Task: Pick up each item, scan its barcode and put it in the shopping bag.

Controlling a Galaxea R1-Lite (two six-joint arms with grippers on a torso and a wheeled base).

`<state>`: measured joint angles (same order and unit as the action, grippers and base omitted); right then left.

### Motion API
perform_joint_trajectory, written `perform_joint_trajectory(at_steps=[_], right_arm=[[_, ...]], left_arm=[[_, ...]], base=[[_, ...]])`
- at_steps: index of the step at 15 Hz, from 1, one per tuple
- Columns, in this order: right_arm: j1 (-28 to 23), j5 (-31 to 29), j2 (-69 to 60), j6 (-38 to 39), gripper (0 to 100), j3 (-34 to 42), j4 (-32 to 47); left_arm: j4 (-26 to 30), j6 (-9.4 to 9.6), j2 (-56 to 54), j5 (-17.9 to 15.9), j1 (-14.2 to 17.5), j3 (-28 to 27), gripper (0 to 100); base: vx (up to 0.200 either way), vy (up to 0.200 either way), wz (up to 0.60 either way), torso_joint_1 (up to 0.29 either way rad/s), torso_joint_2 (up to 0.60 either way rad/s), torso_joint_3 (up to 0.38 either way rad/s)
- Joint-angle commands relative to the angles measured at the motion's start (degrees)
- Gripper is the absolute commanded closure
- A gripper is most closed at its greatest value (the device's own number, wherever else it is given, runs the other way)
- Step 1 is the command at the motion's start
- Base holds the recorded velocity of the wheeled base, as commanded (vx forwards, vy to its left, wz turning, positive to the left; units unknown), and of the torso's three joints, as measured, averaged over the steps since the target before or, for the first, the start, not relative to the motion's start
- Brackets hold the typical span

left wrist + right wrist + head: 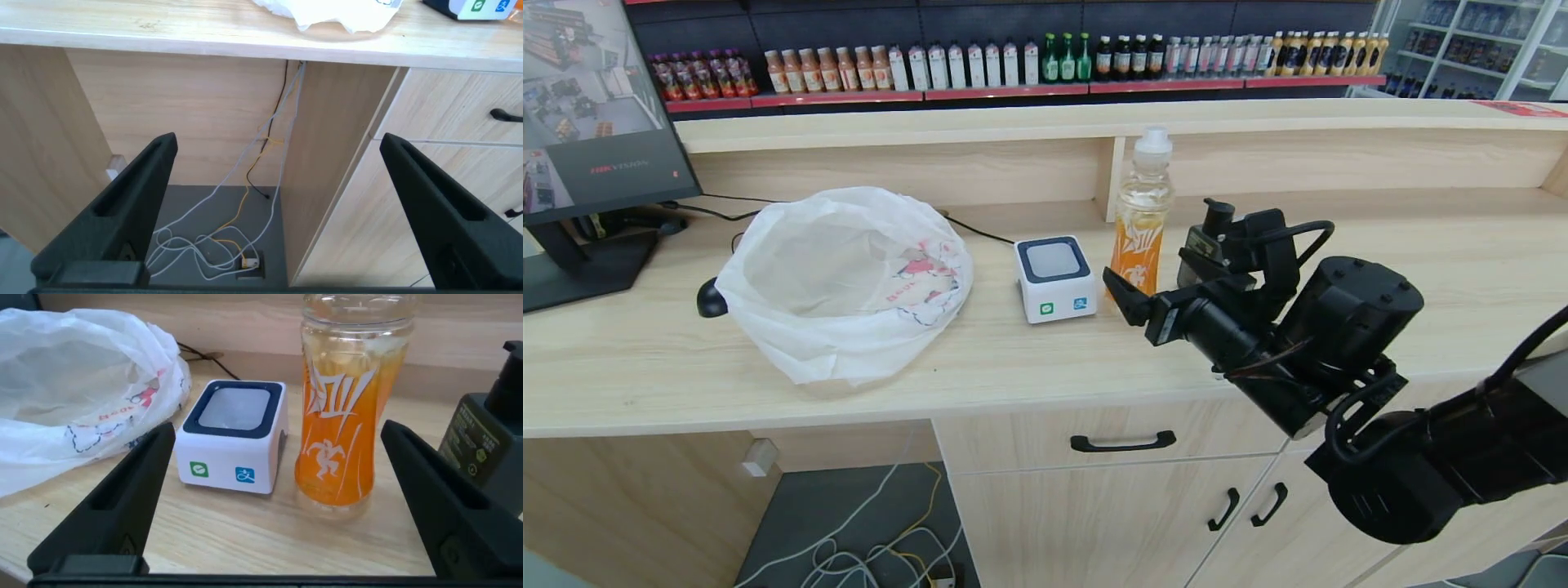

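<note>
An orange drink bottle [1142, 216] with a white cap stands upright on the wooden counter [1013, 359], to the right of the white cube scanner [1054, 278]. The white plastic shopping bag [845, 278] lies open to the left of the scanner. My right gripper [1152, 298] is open just in front of the bottle [343, 433], fingers [122, 514] spread wider than the bottle and nothing between them. The scanner [233, 437] and the bag [73, 392] lie beyond its left finger. My left gripper [278, 212] hangs open below the counter edge, holding nothing.
A dark labelled object [1202, 245] stands right of the bottle. A monitor [596, 106] on a black stand sits at the counter's far left, with a small black object [711, 300] beside the bag. Loose cables [237, 229] lie under the counter, next to drawers [1123, 443].
</note>
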<state>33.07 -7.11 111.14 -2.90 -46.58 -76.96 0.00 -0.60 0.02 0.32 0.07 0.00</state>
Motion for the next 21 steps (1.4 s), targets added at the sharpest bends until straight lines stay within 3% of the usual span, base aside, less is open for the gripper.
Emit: perform_joint_trajectory(at_steps=[1, 3, 11, 21], right_arm=[[0.1, -1.8, 1.8, -0.4, 0, -4.0, 1.1], [0.1, -5.5, 4.3, 0.3, 0, -8.9, 2.0], [-0.6, -10.6, 8.3, 0.1, 0, -11.1, 1.5], [-1.0, -11.0, 13.3, 0.1, 0, -18.1, 1.6]], left_arm=[[0.0, -0.02, 0.0, 0.0, 0.0, 0.0, 0], [0.0, -0.02, 0.0, 0.0, 0.0, 0.0, 0], [0.0, -0.02, 0.0, 0.0, 0.0, 0.0, 0], [0.0, -0.02, 0.0, 0.0, 0.0, 0.0, 0]], base=[[0.000, 0.000, 0.00, 0.000, 0.00, 0.000], [0.000, 0.000, 0.00, 0.000, 0.00, 0.000], [0.000, 0.000, 0.00, 0.000, 0.00, 0.000], [0.000, 0.000, 0.00, 0.000, 0.00, 0.000]])
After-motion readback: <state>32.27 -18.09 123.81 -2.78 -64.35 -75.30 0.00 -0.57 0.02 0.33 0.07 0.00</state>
